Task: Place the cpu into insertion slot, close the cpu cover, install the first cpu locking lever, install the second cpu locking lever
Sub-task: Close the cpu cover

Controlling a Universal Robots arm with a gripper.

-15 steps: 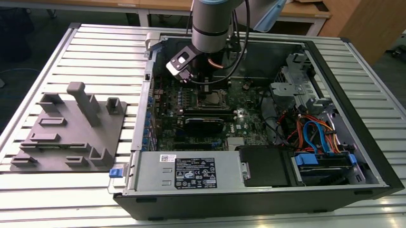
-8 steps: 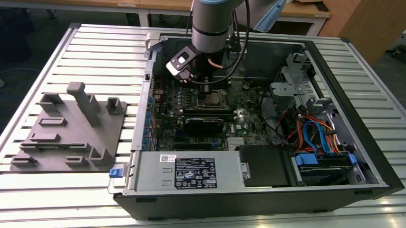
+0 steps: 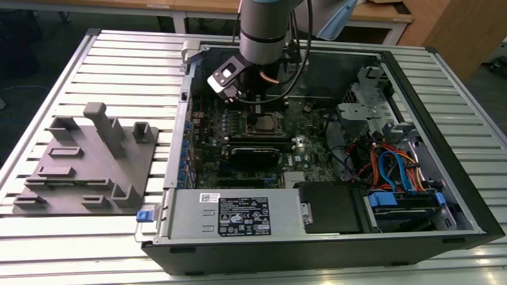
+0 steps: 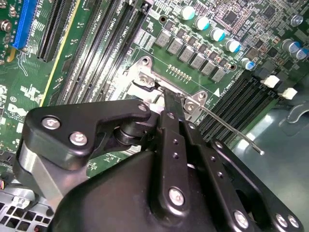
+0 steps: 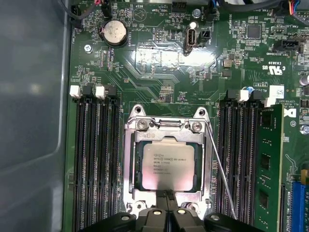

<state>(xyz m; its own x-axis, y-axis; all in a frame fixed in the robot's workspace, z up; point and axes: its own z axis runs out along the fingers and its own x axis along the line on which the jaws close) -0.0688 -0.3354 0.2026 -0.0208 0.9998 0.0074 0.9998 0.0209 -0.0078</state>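
The cpu (image 5: 166,166) lies flat in the insertion slot (image 5: 137,164), its grey top showing through the window of the cpu cover (image 5: 206,166), which looks lowered over it. The first two steps therefore appear done.

One thin locking lever (image 5: 221,174) stands free beside the socket and angles away over the memory slots (image 5: 241,159), so it is judged not yet latched. Whether the other lever is hooked cannot be told.

In the first wrist view, the tool (image 5: 167,194), fingers pressed together and pinching nothing, touches the cover's near edge. The green motherboard (image 5: 159,58) sits in an open computer case (image 3: 443,148) on the counter (image 3: 119,65).
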